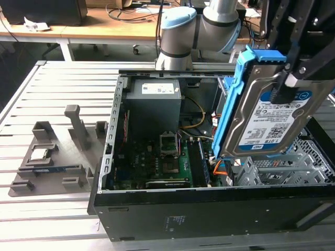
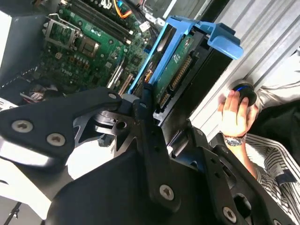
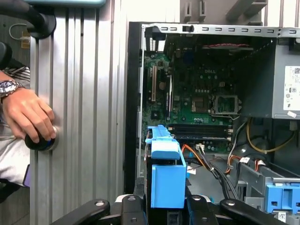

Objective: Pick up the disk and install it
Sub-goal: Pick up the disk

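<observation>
Blue-railed silver disk point(image 1: 269, 128), green motherboard point(image 3: 192, 101), black computer case point(image 1: 209, 212), white striped sleeve point(image 2: 265, 159)

— What does everything stand on?
— A grey metal table point(image 1: 52, 89), its top ribbed with long parallel slots.
— And behind it?
— A wooden desk point(image 1: 94, 29) on white legs point(image 1: 66, 50) runs along the back in the exterior view, with loose cables point(image 1: 125, 11) lying on top. A small caster point(image 1: 136, 50) shows underneath.
— The floor?
— A dark floor point(image 1: 99, 52), seen under the desk.
— The light?
— Uneven, with bright glare across the tabletop.
</observation>
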`<action>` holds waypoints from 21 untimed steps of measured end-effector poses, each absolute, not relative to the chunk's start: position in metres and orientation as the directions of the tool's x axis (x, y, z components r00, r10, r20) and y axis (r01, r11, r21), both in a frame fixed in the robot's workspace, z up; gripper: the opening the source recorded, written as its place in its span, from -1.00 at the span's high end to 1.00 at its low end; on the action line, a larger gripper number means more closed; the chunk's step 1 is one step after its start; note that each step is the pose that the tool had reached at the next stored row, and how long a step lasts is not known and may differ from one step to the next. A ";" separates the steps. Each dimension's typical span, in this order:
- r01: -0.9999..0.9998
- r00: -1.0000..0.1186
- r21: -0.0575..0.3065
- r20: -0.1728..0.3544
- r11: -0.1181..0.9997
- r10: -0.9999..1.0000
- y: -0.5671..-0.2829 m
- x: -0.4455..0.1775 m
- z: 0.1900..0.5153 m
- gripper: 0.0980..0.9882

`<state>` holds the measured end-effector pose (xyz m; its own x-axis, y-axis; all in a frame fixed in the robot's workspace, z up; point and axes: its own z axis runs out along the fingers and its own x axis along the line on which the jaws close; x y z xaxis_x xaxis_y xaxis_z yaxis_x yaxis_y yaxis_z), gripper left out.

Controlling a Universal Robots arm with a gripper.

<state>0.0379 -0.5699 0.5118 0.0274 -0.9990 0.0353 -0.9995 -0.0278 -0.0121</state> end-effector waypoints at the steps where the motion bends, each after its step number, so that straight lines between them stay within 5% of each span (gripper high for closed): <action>1: -1.000 0.027 -0.011 0.035 -0.028 -0.999 -0.570 0.043 0.512 0.41; 21: -0.999 0.035 -0.001 0.041 -0.035 -0.999 -0.559 0.126 0.489 0.41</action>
<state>0.1263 -0.5590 0.4889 0.0351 -0.9986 0.0405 -0.9994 -0.0352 -0.0010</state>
